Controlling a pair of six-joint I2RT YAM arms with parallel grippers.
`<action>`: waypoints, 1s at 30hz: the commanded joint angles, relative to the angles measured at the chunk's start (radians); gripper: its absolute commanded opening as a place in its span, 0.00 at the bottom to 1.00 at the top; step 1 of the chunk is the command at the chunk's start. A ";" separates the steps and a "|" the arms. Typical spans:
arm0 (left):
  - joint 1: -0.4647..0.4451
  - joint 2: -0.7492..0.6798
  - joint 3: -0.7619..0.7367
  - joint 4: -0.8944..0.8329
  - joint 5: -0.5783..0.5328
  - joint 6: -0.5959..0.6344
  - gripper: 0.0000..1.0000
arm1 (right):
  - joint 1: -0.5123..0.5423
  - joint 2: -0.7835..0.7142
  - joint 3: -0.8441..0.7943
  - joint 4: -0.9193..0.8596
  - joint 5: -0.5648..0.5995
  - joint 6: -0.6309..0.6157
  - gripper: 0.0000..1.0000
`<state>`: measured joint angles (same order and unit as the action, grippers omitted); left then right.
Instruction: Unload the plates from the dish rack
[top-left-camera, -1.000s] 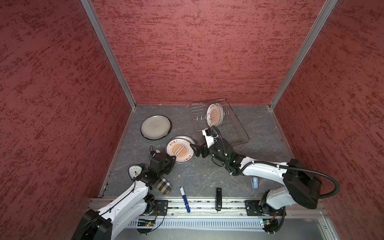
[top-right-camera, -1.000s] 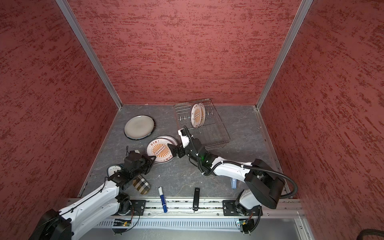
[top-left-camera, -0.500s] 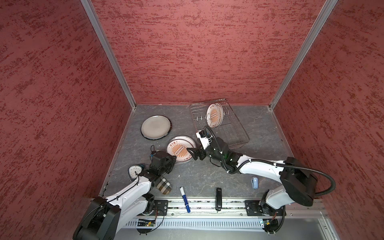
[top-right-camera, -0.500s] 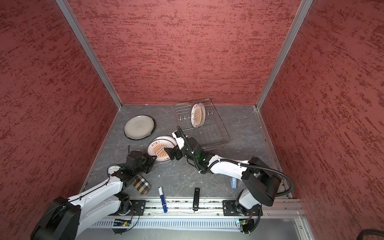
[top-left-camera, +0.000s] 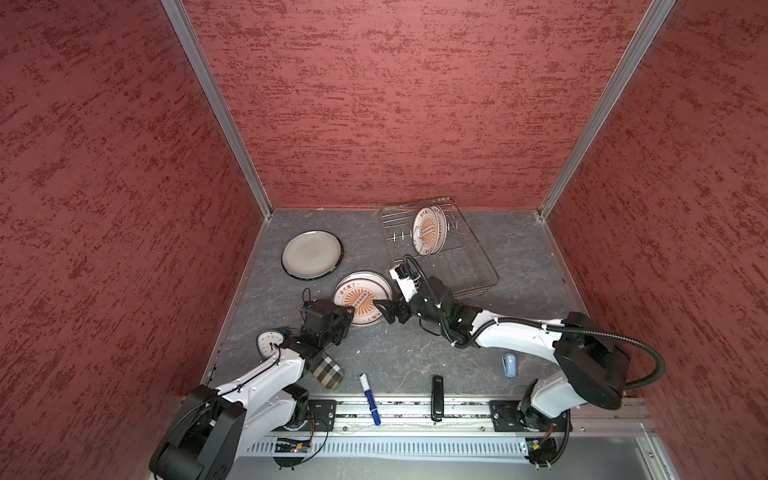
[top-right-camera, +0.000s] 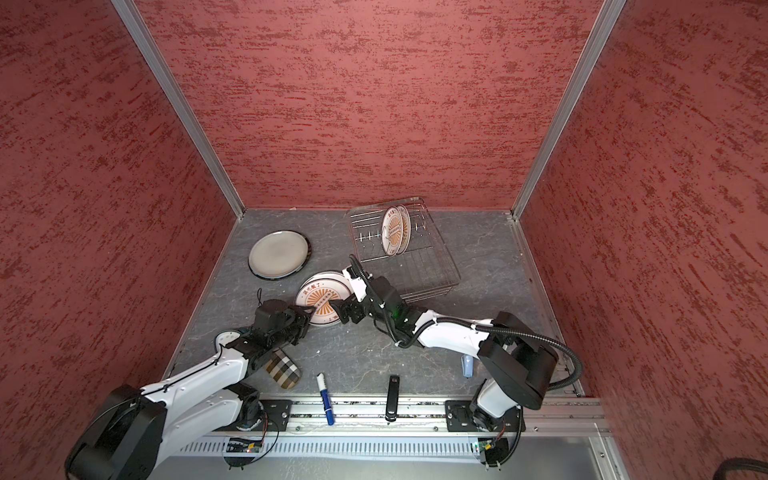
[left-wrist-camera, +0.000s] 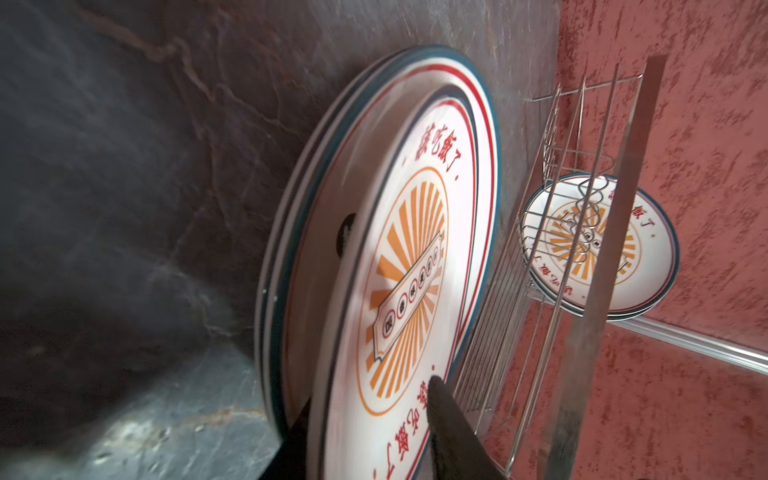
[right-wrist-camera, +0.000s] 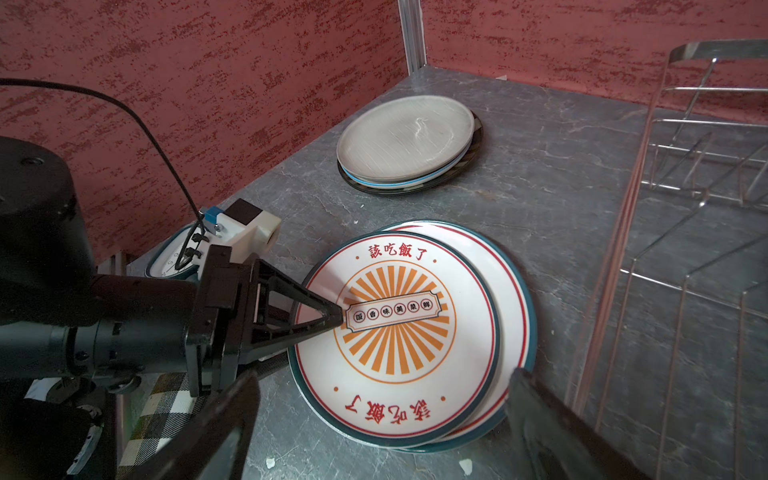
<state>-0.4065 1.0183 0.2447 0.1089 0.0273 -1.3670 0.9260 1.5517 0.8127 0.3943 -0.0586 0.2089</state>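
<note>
Both top views give you the near edge first: a blue marker (top-left-camera: 369, 399) at 6 o'clock, a black gadget (top-left-camera: 436, 397) beside it, and a small blue object (top-left-camera: 509, 365) at 4. At 8 o'clock your left arm overhangs a checked pouch (top-left-camera: 327, 372) and a clock (top-left-camera: 269, 343). Just left of centre lies a stack of sunburst plates (top-left-camera: 365, 291). Your left gripper (top-left-camera: 348, 316) straddles the top plate (right-wrist-camera: 399, 357) at its rim, one finger (right-wrist-camera: 307, 303) on its face; you cannot tell whether it pinches. Your right gripper (top-left-camera: 386, 313) stands wide open at the stack's 3 o'clock edge, holding nothing. A grey plate (top-left-camera: 311, 253) tops another pile at 10 o'clock. Two upright plates (top-left-camera: 428, 230) stand in the dish rack (top-left-camera: 469, 270) at 1 o'clock.
</note>
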 joint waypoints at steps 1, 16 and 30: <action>-0.016 -0.009 0.063 -0.070 -0.097 0.031 0.49 | 0.008 0.002 0.036 0.003 0.020 -0.019 0.94; -0.018 0.012 0.066 -0.102 -0.231 -0.010 0.53 | 0.011 0.004 0.037 0.002 0.037 -0.024 0.93; -0.044 0.034 0.096 -0.121 -0.274 0.000 0.53 | 0.011 0.023 0.065 -0.018 0.052 -0.034 0.93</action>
<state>-0.4416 1.0378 0.3119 0.0109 -0.2203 -1.3754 0.9279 1.5631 0.8425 0.3836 -0.0353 0.1974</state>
